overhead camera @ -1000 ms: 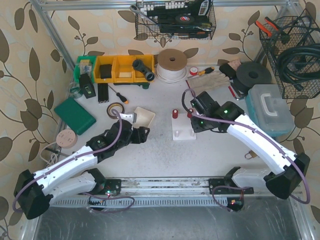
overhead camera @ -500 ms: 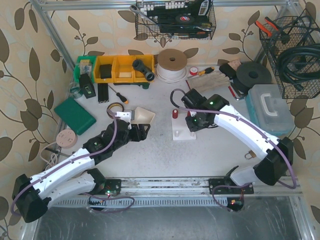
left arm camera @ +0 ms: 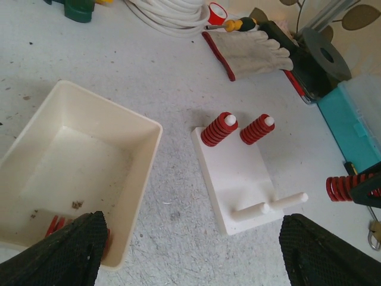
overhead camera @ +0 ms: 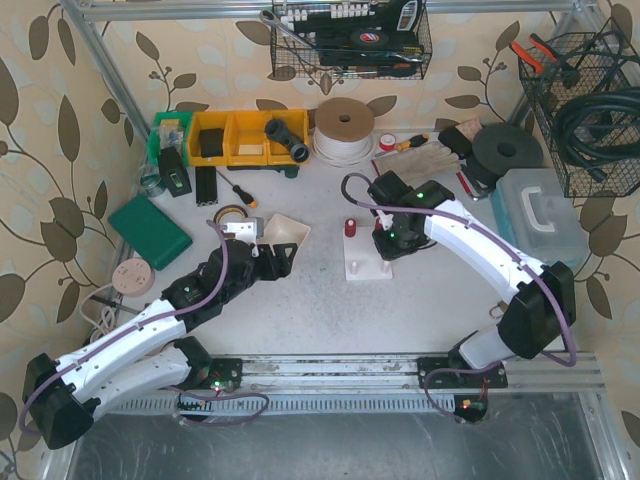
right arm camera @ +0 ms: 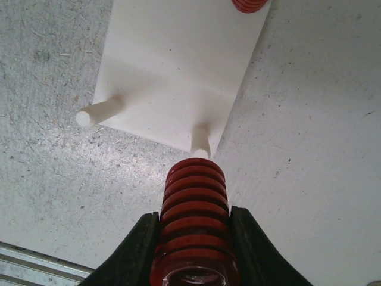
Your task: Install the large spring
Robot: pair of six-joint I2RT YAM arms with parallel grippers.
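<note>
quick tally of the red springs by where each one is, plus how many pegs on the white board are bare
seated springs on the white board: 2
held spring in the right tool: 1
loose spring in the cream bin, partly hidden: 1
bare pegs: 2
total: 4 red springs, 2 bare pegs

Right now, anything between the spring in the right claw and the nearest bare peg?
Nothing. In the right wrist view the large spring, gripped by the right claw, points at the peg tip with only a short bare gap between.
</note>
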